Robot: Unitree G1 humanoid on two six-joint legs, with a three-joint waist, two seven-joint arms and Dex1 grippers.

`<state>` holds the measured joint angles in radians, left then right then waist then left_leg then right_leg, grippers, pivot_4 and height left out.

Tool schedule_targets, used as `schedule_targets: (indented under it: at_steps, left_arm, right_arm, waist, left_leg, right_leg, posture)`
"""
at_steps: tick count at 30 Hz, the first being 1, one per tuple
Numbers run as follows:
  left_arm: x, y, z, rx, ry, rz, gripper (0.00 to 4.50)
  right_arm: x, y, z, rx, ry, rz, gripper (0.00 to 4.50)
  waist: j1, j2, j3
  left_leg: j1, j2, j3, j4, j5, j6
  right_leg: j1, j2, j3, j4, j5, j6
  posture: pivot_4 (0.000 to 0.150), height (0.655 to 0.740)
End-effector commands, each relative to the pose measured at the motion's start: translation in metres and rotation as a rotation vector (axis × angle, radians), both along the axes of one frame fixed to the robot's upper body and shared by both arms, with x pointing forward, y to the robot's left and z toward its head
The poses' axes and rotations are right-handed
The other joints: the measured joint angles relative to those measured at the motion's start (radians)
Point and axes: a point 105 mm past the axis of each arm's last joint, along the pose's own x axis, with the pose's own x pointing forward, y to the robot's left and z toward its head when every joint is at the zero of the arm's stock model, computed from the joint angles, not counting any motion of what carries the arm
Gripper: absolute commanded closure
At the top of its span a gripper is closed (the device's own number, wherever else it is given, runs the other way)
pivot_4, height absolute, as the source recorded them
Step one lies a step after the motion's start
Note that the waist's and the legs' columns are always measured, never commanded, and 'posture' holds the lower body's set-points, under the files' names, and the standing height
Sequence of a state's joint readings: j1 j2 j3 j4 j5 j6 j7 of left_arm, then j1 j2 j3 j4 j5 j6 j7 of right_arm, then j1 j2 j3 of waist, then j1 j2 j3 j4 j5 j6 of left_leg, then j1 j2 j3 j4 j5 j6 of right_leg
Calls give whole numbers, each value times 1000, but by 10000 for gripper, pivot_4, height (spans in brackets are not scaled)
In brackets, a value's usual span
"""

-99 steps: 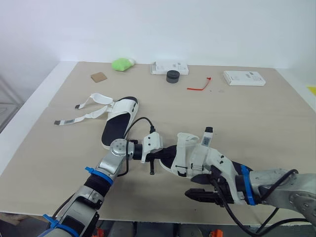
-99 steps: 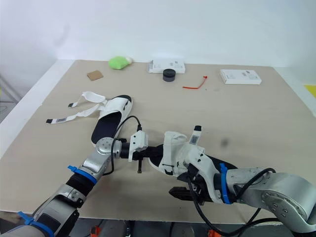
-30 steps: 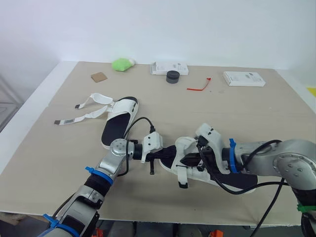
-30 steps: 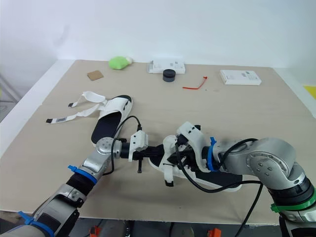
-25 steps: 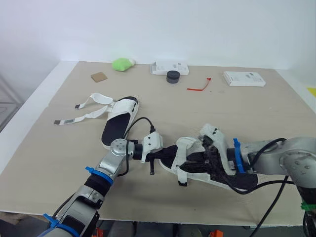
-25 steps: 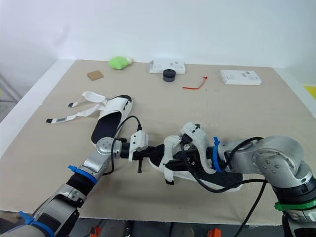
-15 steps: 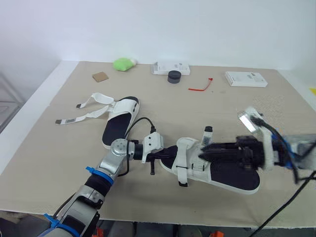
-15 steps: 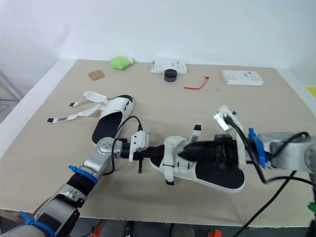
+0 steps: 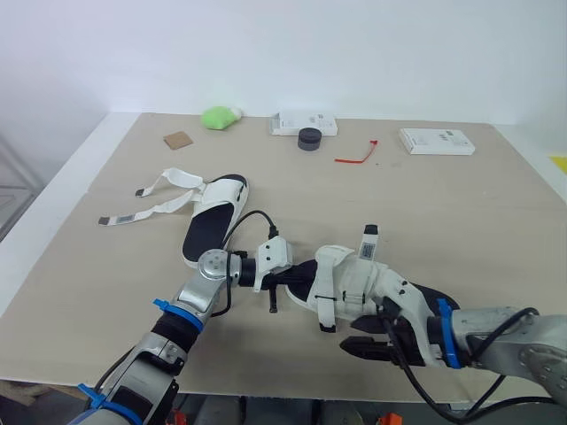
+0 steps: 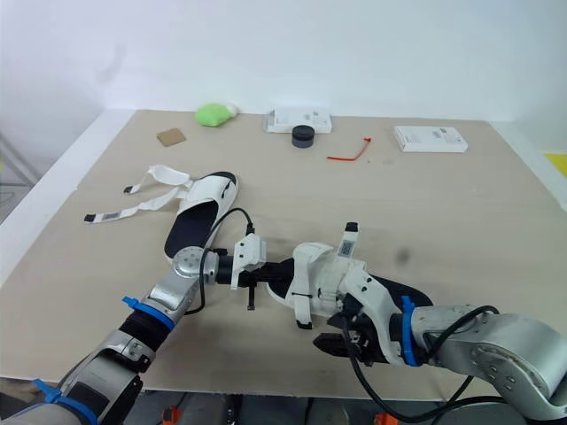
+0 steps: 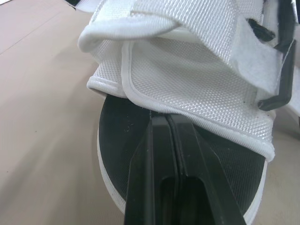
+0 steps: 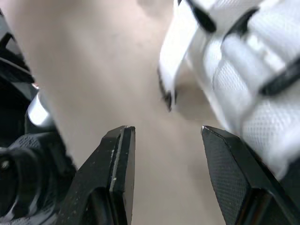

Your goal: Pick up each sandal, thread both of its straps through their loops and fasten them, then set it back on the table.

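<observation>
Lower centre, the left gripper [image 11: 169,117] rests, fingers pressed together, on the black toe of the strapped sandal [image 9: 354,285]. The right gripper [image 12: 165,131] hangs spread beside its dangling strap [image 12: 171,61], grasping nothing.

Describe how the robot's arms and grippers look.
Both arms are silver-grey metal with blue bands and black cables: the left arm and right arm. White wrist housings lead to the left gripper and right gripper, each with two black fingers.

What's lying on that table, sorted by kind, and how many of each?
sandals: 2
white boxes: 2
green lump: 1
brown card: 1
black cap: 1
red tie: 1
total: 8
</observation>
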<state>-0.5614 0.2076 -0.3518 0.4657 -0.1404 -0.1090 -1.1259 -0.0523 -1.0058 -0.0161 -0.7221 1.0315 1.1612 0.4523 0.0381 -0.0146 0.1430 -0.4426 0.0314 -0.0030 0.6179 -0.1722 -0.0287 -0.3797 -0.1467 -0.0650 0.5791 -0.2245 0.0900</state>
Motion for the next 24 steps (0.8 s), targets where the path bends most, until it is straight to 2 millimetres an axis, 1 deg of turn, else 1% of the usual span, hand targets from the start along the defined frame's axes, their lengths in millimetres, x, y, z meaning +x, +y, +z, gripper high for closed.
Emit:
schedule_targets:
  at_steps: [1,8,12,15,17,19,20,24]
  left_arm:
    - [-17,19,-68,217,201,34,45000]
    - [-16,17,-67,213,200,34,45000]
    - [-16,17,-67,209,201,39,45000]
    - [-16,17,-68,208,203,44,45000]
    - [-16,17,-68,208,203,46,45000]
    - [-15,17,-68,207,204,48,45000]
    - [-15,17,-68,206,204,49,45000]
    - [-15,17,-68,205,203,49,45000]
  right_arm:
    - [17,-1,10,2,-90,-40,20156]
    - [18,17,16,139,-23,-39,20156]
    - [19,23,15,177,5,-49,20156]
    - [18,25,20,214,19,-41,27981]
    - [16,25,23,231,28,-31,38109]
    - [9,26,30,257,47,9,44436]
    - [7,26,32,265,54,22,44436]
    - [-11,32,53,362,77,144,44436]
  waist:
    - [0,1,0]
    - [-1,1,0]
    - [-1,2,-1]
    - [-1,3,-2]
    - [0,3,-2]
    - [0,2,-2]
    - [0,3,-2]
    - [0,2,-2]
  left_leg:
    - [0,0,0,0,0,0]
    - [0,1,0,0,0,0]
    - [0,0,0,0,0,0]
    - [0,0,-1,0,1,1]
    - [0,0,-1,0,1,1]
    - [0,0,-1,0,1,1]
    - [0,0,-2,0,1,1]
    - [0,-1,-2,0,1,1]
  right_leg:
    - [0,0,0,0,0,0]
    - [-1,1,0,0,0,0]
    - [0,1,0,0,0,0]
    - [0,1,0,0,0,0]
    - [1,1,0,0,0,0]
    - [1,2,0,0,0,0]
    - [1,2,0,0,0,0]
    - [2,2,0,0,0,0]
  posture:
    - [1500,7400]
    - [1500,7400]
    - [1500,7400]
    - [1500,7400]
    - [1500,7400]
    - [1500,7400]
    - [1500,7400]
    - [1500,7400]
